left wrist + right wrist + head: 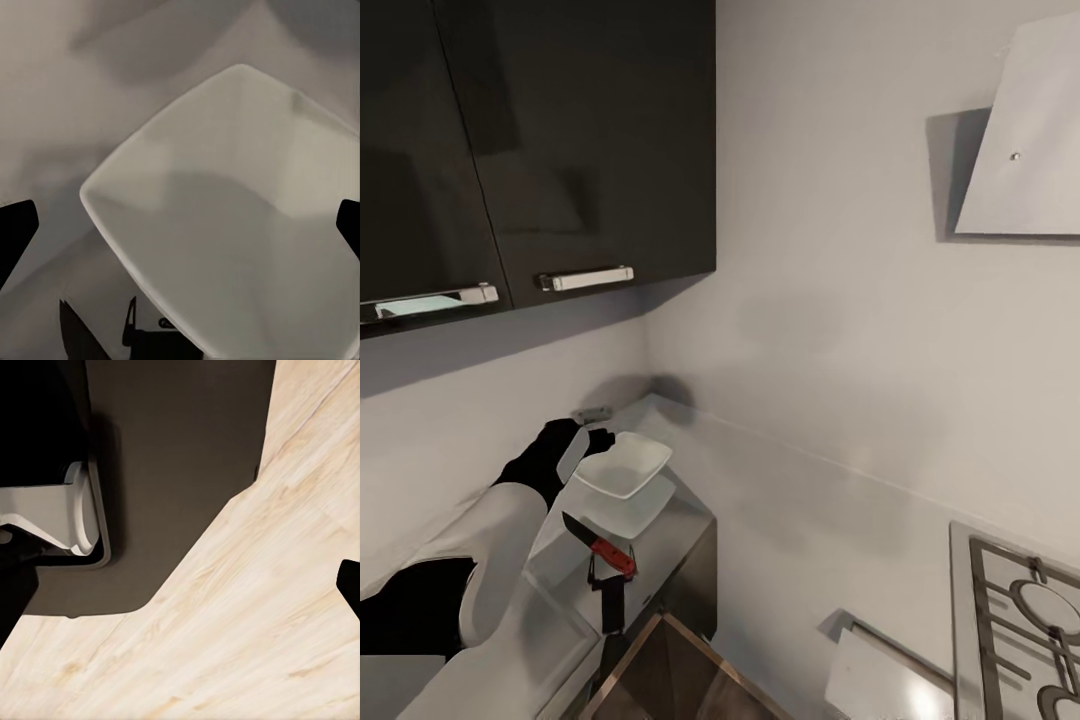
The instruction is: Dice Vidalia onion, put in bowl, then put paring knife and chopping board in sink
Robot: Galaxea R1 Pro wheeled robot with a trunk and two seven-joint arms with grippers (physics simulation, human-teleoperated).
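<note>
The white squarish bowl [625, 465] rests on the glossy countertop [685, 520] near the wall corner. My left gripper [582, 435] reaches to the bowl's far-left rim. In the left wrist view the bowl [225, 217] lies just ahead of the left gripper [180, 225], whose black fingertips [15, 232] stand far apart, open. The paring knife [600, 545], with its red handle and dark blade, lies on the countertop in front of the bowl. My right gripper [180, 592] hangs open over the pale wood floor [247, 622]. The Vidalia onion and the sink are out of view.
Glossy black wall cabinets [540, 140] hang above the counter. A pale hood [1025, 140] and a hob grate [1025, 630] are at the right. A brown flat surface with a pale rim [670, 675] shows at the bottom edge; I cannot tell whether it is the chopping board.
</note>
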